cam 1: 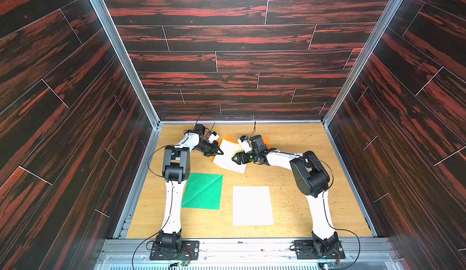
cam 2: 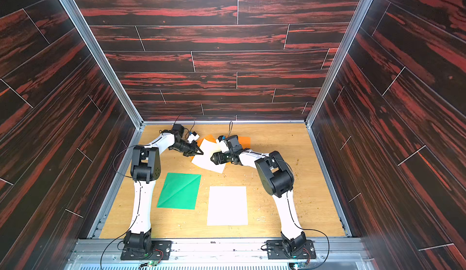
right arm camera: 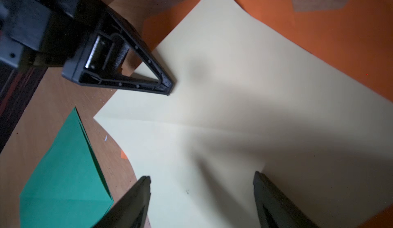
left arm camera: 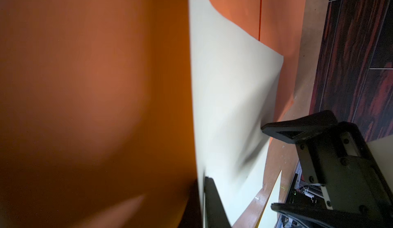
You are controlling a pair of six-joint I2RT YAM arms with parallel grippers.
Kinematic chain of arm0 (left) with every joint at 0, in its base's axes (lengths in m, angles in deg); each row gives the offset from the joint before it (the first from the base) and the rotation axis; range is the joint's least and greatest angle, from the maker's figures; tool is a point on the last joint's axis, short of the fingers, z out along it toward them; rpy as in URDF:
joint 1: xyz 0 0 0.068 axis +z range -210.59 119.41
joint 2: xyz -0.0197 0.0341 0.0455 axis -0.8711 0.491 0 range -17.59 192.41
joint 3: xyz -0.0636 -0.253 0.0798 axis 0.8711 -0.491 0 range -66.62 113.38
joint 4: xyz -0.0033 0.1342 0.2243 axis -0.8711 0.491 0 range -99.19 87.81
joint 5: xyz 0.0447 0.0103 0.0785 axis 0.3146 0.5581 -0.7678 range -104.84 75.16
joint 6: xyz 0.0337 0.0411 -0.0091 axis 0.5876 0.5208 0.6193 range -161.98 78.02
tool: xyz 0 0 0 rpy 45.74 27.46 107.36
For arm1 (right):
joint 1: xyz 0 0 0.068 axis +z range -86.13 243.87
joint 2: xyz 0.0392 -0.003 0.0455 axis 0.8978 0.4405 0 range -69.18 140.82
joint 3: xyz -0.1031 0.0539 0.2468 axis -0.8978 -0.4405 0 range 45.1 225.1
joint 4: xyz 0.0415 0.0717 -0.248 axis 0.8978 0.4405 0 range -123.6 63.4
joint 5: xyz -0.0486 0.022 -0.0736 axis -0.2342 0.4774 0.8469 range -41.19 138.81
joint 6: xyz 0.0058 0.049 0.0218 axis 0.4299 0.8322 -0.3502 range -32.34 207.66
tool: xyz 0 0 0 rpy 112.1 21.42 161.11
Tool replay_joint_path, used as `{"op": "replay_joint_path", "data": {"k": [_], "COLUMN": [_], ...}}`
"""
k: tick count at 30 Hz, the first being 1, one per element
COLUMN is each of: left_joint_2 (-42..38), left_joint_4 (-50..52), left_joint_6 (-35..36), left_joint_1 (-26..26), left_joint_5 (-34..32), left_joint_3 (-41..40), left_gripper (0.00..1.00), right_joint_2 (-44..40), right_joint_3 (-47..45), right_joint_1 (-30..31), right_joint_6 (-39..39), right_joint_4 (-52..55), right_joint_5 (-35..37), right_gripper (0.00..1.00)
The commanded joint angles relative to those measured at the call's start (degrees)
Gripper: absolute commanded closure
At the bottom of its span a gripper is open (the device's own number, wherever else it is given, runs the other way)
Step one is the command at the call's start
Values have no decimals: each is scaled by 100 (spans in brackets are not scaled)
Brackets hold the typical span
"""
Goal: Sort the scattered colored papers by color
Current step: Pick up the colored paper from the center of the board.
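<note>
At the back of the table a cream paper [cam 1: 227, 161] [right arm camera: 234, 109] lies askew over orange papers [cam 1: 228, 138] [right arm camera: 340, 35]. My left gripper [cam 1: 220, 152] [left arm camera: 203, 180] is turned on its side and shut on the cream paper's left edge. An orange sheet [left arm camera: 95, 88] lies against the far side and the second finger shows dark against it. I cannot tell whether that sheet is pinched too. My right gripper [cam 1: 235, 158] [right arm camera: 202, 178] stands open over the same cream paper from the right, with nothing between its fingers. A green paper [cam 1: 203, 190] and a white paper [cam 1: 252, 205] lie flat in front.
The wooden table [cam 1: 302, 205] is boxed in by dark plank walls on three sides with metal rails along the edges. Both arm bases stand at the front edge. Small crumbs dot the wood on the right.
</note>
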Motion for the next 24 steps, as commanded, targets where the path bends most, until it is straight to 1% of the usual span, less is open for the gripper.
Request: {"op": "replay_joint_path", "data": {"k": [1, 8, 10, 12, 13, 14, 17, 20, 24], "left_joint_2": [10, -230, -432, -728, -881, -1074, -1477, -1871, -2308], "left_joint_4": [493, 183, -238, -962, -1575, -2062, -3115, -3740, -4023], "left_joint_6": [303, 77, -183, -615, -949, -1255, -1973, -2386, -2691], "left_joint_1": [-92, -114, -114, -114, -114, -115, -137, -208, -329], "left_joint_5": [-306, -339, -331, -357, -397, -370, -199, -185, -285], "left_joint_3": [81, -235, -532, -984, -1248, -1484, -1974, -2199, -2239], "left_gripper": [100, 100, 100, 100, 100, 100, 100, 100, 100], "right_joint_2": [559, 489, 269, -74, -286, -507, -1191, -1832, -2575], "right_joint_3": [-198, -278, -421, -622, -722, -810, -1116, -1415, -1718], "right_joint_1": [65, 75, 82, 101, 105, 108, 117, 135, 148], "right_joint_6": [54, 73, 102, 133, 144, 154, 190, 230, 288], "right_joint_4": [1124, 1014, 796, 532, 406, 289, -33, -256, -312], "right_joint_5": [78, 86, 91, 138, 166, 207, 357, 503, 686], "right_gripper": [20, 20, 19, 19, 19, 19, 18, 17, 17]}}
